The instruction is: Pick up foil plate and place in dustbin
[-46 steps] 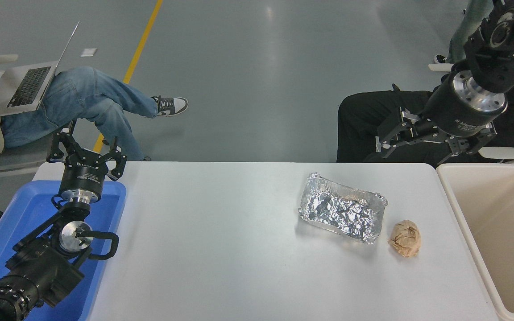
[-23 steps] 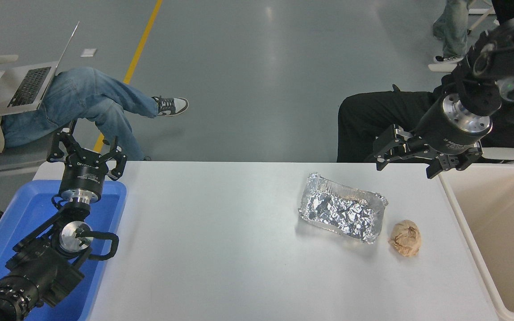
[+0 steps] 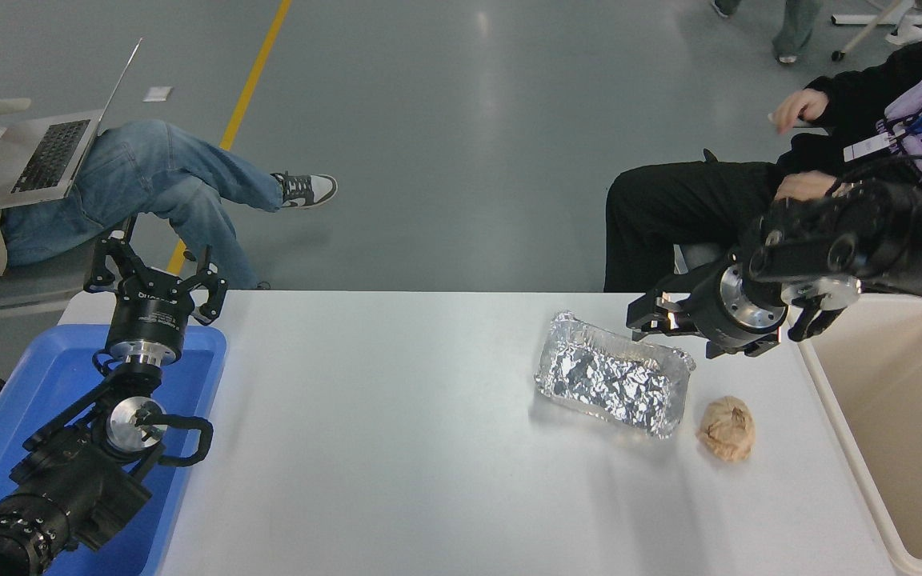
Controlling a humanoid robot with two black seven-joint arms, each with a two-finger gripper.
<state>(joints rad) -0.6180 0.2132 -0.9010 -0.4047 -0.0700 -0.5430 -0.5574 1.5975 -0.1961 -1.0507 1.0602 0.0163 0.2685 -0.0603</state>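
The foil plate (image 3: 611, 374), a crinkled silver tray with a raised rim, lies on the white table (image 3: 397, 448) right of centre. My right gripper (image 3: 653, 318) comes in from the right edge and hangs well above the table near the plate's far right corner, its fingers spread open and empty. The dustbin (image 3: 833, 408), a large beige bin, stands against the table's right end and nothing shows inside it. My left gripper (image 3: 154, 270) is parked open at the lower left over a blue tray.
A crumpled tan paper ball (image 3: 726, 429) lies just right of the foil plate, between it and the bin. The blue tray (image 3: 45, 376) sits at the table's left end. A person with a laptop (image 3: 49, 156) sits far left; another person in black (image 3: 693, 216) sits behind my right arm.
My right arm has swung down and to the left from high above the bin, and is still moving, well above the table near the foil plate's far right corner. The plate, paper ball and left arm have not moved.
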